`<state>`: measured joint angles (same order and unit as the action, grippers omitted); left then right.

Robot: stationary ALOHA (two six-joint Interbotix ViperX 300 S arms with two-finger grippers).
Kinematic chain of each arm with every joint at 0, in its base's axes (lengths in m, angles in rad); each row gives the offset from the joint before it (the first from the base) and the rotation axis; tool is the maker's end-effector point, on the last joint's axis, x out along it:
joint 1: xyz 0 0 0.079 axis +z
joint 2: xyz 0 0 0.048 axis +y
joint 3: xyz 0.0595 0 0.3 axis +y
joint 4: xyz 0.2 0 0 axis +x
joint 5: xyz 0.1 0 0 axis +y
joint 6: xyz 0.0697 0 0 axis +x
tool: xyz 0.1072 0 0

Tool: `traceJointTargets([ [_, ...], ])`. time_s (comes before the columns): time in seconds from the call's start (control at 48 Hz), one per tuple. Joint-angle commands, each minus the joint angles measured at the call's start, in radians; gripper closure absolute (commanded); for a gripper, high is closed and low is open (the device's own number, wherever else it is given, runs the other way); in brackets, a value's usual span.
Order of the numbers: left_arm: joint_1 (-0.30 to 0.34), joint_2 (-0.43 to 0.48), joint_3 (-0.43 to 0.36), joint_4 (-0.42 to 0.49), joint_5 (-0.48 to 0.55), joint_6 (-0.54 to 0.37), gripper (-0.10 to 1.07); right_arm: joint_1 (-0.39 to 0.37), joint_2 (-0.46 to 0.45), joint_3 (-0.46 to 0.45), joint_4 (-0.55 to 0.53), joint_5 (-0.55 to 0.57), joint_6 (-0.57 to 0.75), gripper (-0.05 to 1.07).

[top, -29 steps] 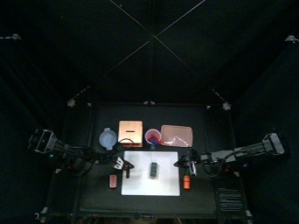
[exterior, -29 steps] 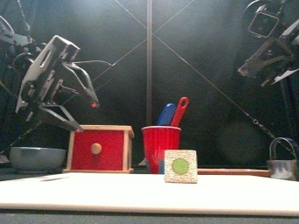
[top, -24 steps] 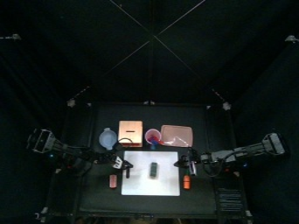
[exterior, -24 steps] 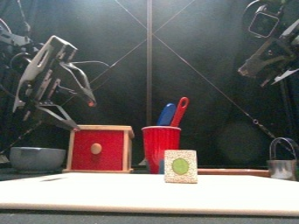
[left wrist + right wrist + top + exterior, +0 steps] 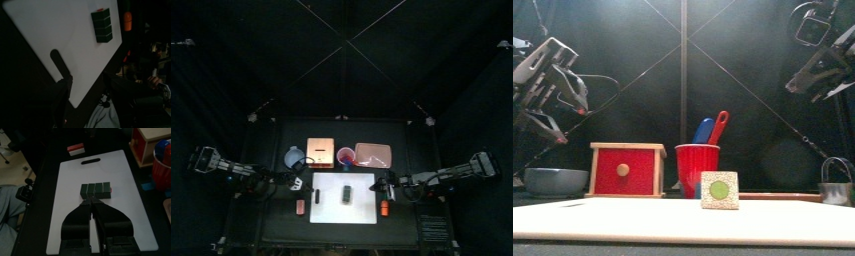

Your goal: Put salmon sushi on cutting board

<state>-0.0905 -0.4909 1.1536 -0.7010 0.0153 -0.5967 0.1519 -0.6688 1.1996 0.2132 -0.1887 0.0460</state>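
Observation:
The salmon sushi (image 5: 301,206) is a tiny orange-red piece lying on the black table just off the left end of the white cutting board (image 5: 358,208). The right wrist view shows it (image 5: 76,149) beyond the board's handle slot. A dark oblong item (image 5: 346,192) lies on the board, and it also shows in both wrist views (image 5: 96,189) (image 5: 101,25). My left gripper (image 5: 298,183) hangs above the board's left end, high in the front view (image 5: 560,110). My right gripper (image 5: 91,203) is shut and empty, above the board's right half.
An orange item (image 5: 382,208) lies at the board's right edge. Behind the board stand a grey bowl (image 5: 556,180), a red box (image 5: 625,168), a red cup (image 5: 698,168) with utensils and a pink tray (image 5: 374,154).
My left arm has drawn back to the left, and its gripper has swung left and up in the front view. The right arm has not moved.

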Motion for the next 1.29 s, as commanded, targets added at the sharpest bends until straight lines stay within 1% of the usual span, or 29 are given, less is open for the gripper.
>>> traceJointTargets([
  [0.0, 0.054, -0.015, -0.011, 0.044, 0.051, 0.003, 0.11, 0.002, 0.006, -0.025, 0.000, -0.005, 0.000, 1.00],
  [0.167, 0.173, -0.029, -0.015, 0.092, 0.278, -0.002, 0.11, 0.002, 0.018, -0.025, 0.002, -0.005, 0.000, 1.00],
  [0.208, 0.179, -0.029, -0.020, 0.101, 0.299, -0.002, 0.11, 0.002, 0.018, -0.025, 0.002, -0.005, 0.000, 1.00],
  [0.333, 0.192, -0.034, -0.034, 0.135, 0.318, -0.011, 0.11, -0.002, 0.018, -0.025, 0.002, -0.006, 0.000, 1.00],
  [0.396, 0.213, -0.035, -0.035, 0.161, 0.341, -0.021, 0.11, -0.003, 0.018, -0.025, 0.000, -0.009, 0.000, 1.00],
  [0.5, 0.270, -0.037, -0.035, 0.215, 0.413, -0.049, 0.11, -0.005, 0.018, -0.025, 0.000, -0.011, -0.002, 1.00],
  [0.542, 0.295, -0.037, -0.038, 0.253, 0.448, -0.075, 0.11, -0.006, 0.018, -0.025, 0.000, -0.009, 0.000, 1.00],
  [0.625, 0.313, -0.037, -0.048, 0.337, 0.497, -0.138, 0.11, -0.006, 0.018, -0.025, 0.000, -0.009, 0.000, 1.00],
  [0.729, 0.313, -0.037, -0.064, 0.465, 0.566, -0.264, 0.11, -0.009, 0.020, -0.025, 0.003, -0.012, 0.000, 1.00],
  [0.75, 0.313, -0.037, -0.069, 0.509, 0.589, -0.310, 0.11, -0.011, 0.020, -0.025, 0.003, -0.014, -0.002, 1.00],
  [0.792, 0.308, -0.040, -0.080, 0.572, 0.614, -0.373, 0.11, -0.014, 0.020, -0.025, 0.005, -0.014, 0.000, 1.00],
  [0.854, 0.272, -0.049, -0.092, 0.649, 0.638, -0.476, 0.11, -0.017, 0.023, -0.026, 0.006, -0.015, 0.000, 1.00],
  [1.0, 0.094, -0.067, -0.106, 0.792, 0.644, -0.765, 0.11, -0.020, 0.031, -0.026, 0.005, -0.018, 0.000, 1.00],
  [1.083, -0.005, -0.057, -0.104, 0.877, 0.658, -0.943, 0.11, -0.026, 0.040, -0.028, 0.000, -0.025, -0.002, 1.00],
  [1.104, -0.038, -0.051, -0.103, 0.907, 0.666, -1.011, 0.11, -0.029, 0.041, -0.028, 0.000, -0.026, -0.002, 1.00],
  [1.125, -0.060, -0.046, -0.103, 0.925, 0.672, -1.054, 0.11, -0.031, 0.044, -0.029, 0.000, -0.028, -0.002, 1.00],
  [1.208, -0.156, -0.025, -0.107, 0.988, 0.695, -1.207, 0.10, -0.035, 0.052, -0.032, -0.003, -0.034, -0.002, 1.00],
  [1.271, -0.215, -0.006, -0.115, 1.025, 0.703, -1.295, 0.09, -0.034, 0.058, -0.037, -0.005, -0.034, -0.002, 1.00],
])
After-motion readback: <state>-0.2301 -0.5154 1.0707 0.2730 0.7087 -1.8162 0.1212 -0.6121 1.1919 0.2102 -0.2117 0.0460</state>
